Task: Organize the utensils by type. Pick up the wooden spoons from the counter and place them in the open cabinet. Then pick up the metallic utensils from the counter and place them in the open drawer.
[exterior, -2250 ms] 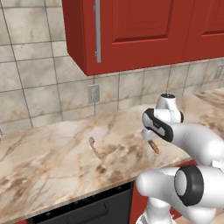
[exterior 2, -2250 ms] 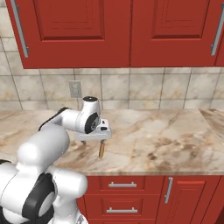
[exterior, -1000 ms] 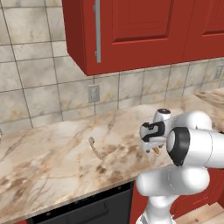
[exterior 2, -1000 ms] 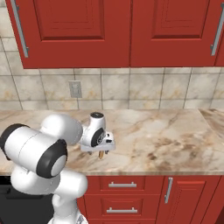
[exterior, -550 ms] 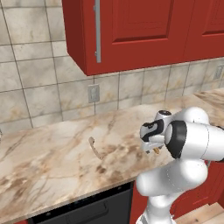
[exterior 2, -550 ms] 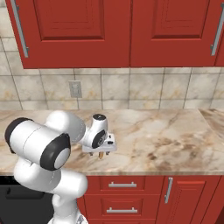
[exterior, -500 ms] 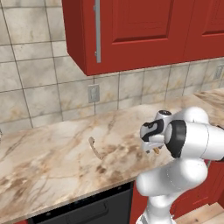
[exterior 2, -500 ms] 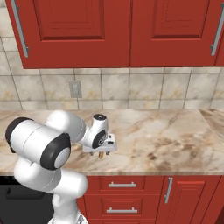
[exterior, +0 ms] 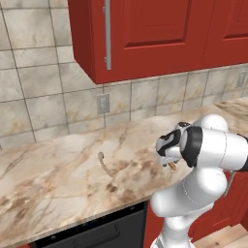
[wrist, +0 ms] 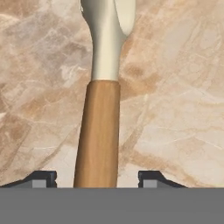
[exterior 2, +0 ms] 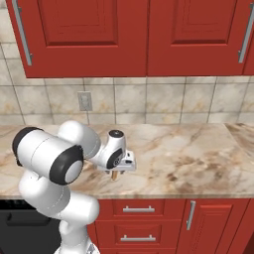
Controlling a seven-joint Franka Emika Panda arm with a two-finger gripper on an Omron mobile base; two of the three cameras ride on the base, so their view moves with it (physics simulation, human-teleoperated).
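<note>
Marbled beige stone-look counter runs across both base views, and everything else sits relative to it. Furthest left on it in the left base view lies a small pale wooden spoon, flat on the stone, well apart from the arm. To its right, near the counter's front edge, the white arm's two-finger gripper points down at the worktop over a second wooden spoon with an orange-brown handle and a pale cream neck and bowl. In the hand view that handle runs straight up between the two dark fingertips, with a clear gap of counter on each side, so the jaws stand partly open around it without touching it. Whether the spoon rests on the stone or is lifted cannot be told. Above the counter hang red wall cabinets with grey bar handles.
</note>
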